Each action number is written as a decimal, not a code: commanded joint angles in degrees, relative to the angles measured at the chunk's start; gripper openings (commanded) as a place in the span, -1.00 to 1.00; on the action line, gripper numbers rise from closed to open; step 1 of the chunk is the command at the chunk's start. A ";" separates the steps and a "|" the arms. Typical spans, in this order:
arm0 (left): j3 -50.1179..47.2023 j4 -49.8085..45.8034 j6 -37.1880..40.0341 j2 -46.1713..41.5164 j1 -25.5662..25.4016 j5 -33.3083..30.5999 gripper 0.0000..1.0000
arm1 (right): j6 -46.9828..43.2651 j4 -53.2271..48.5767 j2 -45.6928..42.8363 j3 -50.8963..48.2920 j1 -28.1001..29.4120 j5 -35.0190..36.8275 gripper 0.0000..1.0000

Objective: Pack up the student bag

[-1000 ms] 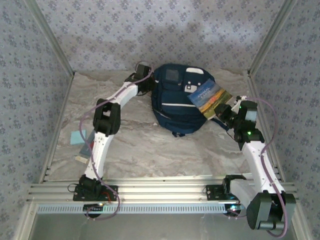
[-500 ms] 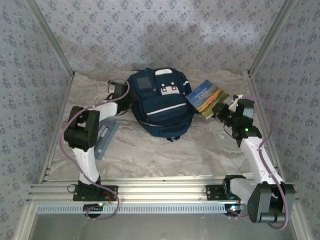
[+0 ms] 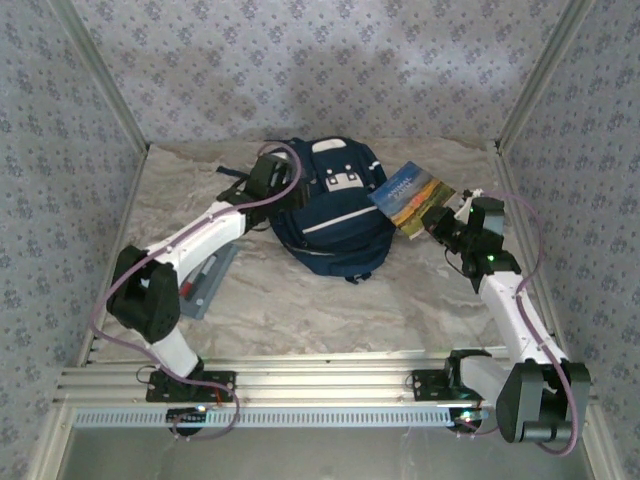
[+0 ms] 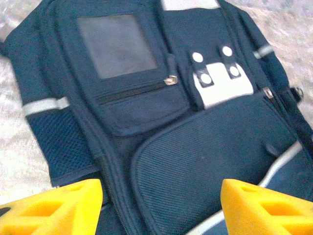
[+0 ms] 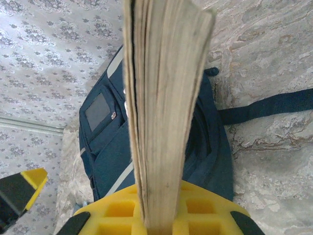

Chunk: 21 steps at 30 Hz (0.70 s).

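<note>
Student bag (image 3: 335, 215) lay flat at the back-centre of the worktop (image 3: 300, 300), front face up, a strap trailing out to the left from its back-left corner. Left gripper (image 4: 156, 210) hovered just above the bag's front, its yellow fingers (image 4: 54, 205) spread wide with nothing between them, only navy fabric below. Not touching the bag as far as the left wrist view let me tell.

Right gripper (image 3: 442, 222) was clamped on a book (image 3: 412, 197), landscape cover up, held just beside the bag's right edge and overlapping it slightly from above. In the right wrist view the book stood edge-on, pages fanned a little, with the bag beyond it.

Progress: early, by my read. The book was outside the bag. The small pocket zip (image 4: 132, 91) under the grey patch (image 4: 116, 45) looked shut, and the white tab (image 4: 220, 81) sat snapped down on the front pocket. Could not tell whether the main compartment was open; its mouth was hidden by the arm and the bag's curve. Could not tell if anything was inside already.

A flat grey case (image 3: 212, 272) with something red on it lay on the worktop under the left arm, well apart from the bag, probably also waiting to go in.

Left to do, likely: open a compartment with the free gripper, slide the book in, add the case, zip up.
</note>
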 commanded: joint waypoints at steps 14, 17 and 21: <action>23.74 -20.07 28.49 21.56 -14.51 5.59 0.21 | 0.94 -2.22 -4.34 -1.36 -5.32 1.58 -1.00; 26.03 -20.44 29.20 24.69 -14.72 5.91 0.19 | 1.01 -2.66 -5.17 -2.03 -6.89 0.80 -1.00; 28.67 -20.95 29.77 28.07 -14.72 5.92 0.18 | 0.91 -3.13 -6.06 -2.53 -7.90 0.14 -1.00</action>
